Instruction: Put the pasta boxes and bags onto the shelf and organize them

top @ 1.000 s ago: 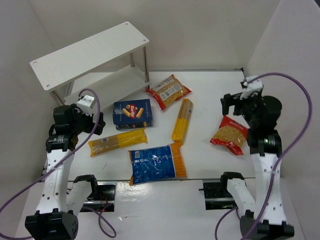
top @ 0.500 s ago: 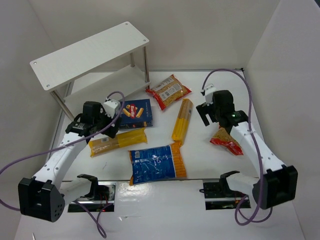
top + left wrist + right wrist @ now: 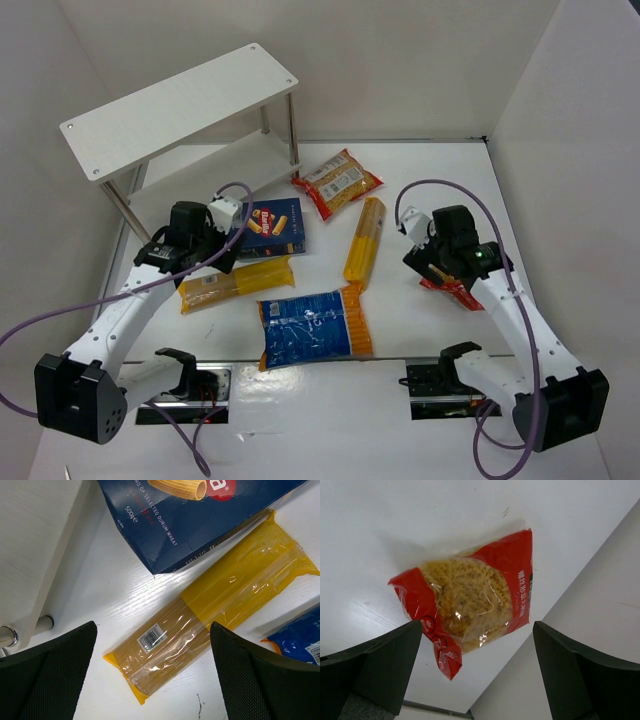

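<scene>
The white two-tier shelf point(image 3: 180, 105) stands at the back left. A dark blue box point(image 3: 267, 226), a long yellow pack point(image 3: 236, 283) and a blue-orange bag point(image 3: 314, 325) lie in front of it. My left gripper point(image 3: 205, 238) is open above the yellow pack point(image 3: 200, 615), beside the box point(image 3: 200, 515). A red-edged bag point(image 3: 340, 181) and a second yellow pack point(image 3: 365, 238) lie at the centre. My right gripper point(image 3: 437, 262) is open above the other red-edged bag point(image 3: 470, 600), which shows partly under it in the top view point(image 3: 462, 290).
White walls close in the table on the left, back and right; the right wall point(image 3: 600, 605) is close to the red-edged bag. A shelf post point(image 3: 25, 627) shows at the left of the left wrist view. The arm bases sit at the near edge.
Both arms came down lower over the table. The left gripper now hovers over the yellow pack, the right over the right-hand red bag.
</scene>
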`<state>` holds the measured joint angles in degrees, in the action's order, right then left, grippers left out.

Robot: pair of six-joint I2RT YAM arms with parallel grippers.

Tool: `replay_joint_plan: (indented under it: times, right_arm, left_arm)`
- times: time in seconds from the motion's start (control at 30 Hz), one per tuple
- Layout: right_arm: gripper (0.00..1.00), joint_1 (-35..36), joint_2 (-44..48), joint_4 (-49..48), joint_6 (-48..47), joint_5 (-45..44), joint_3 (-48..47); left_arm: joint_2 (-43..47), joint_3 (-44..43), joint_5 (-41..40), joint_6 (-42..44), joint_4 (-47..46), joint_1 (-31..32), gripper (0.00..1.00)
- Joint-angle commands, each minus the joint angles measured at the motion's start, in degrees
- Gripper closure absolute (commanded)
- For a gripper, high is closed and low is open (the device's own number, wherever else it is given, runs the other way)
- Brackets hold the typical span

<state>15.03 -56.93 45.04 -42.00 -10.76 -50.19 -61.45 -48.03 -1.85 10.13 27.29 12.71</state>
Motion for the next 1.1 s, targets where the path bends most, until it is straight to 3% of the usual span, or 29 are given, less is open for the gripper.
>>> replay_joint_plan:
  times: [0.0, 0.5, 0.73, 1.0, 1.07]
  right_arm:
    - [0.00, 0.44, -0.20, 7.86, -7.04, 1.89, 1.67]
    - [0.00, 1.06, -10.39, 9.55, -10.03, 3.65, 4.66]
    - [0.00, 1.58, -13.99, -5.82, -8.71, -5.05, 12.22]
    - [0.00, 1.58, -21.46, -17.60, -4.85, -13.39, 12.75]
    - [0.14, 1.58, -22.08, -21.81, -4.06, -16.47, 12.75]
  left_arm:
    - [0.54, -2.15, -0.70, -0.99, -1.62, 0.39, 0.01]
    - [0.54, -1.63, -0.70, -0.99, -1.62, 0.39, 0.01]
    - [0.54, -1.63, -0.70, -0.99, -1.62, 0.39, 0.01]
    - [1.07, -1.63, -0.70, -0.99, -1.62, 0.39, 0.01]
    - [1.60, -1.63, -0.70, -0.99, -1.62, 0.39, 0.01]
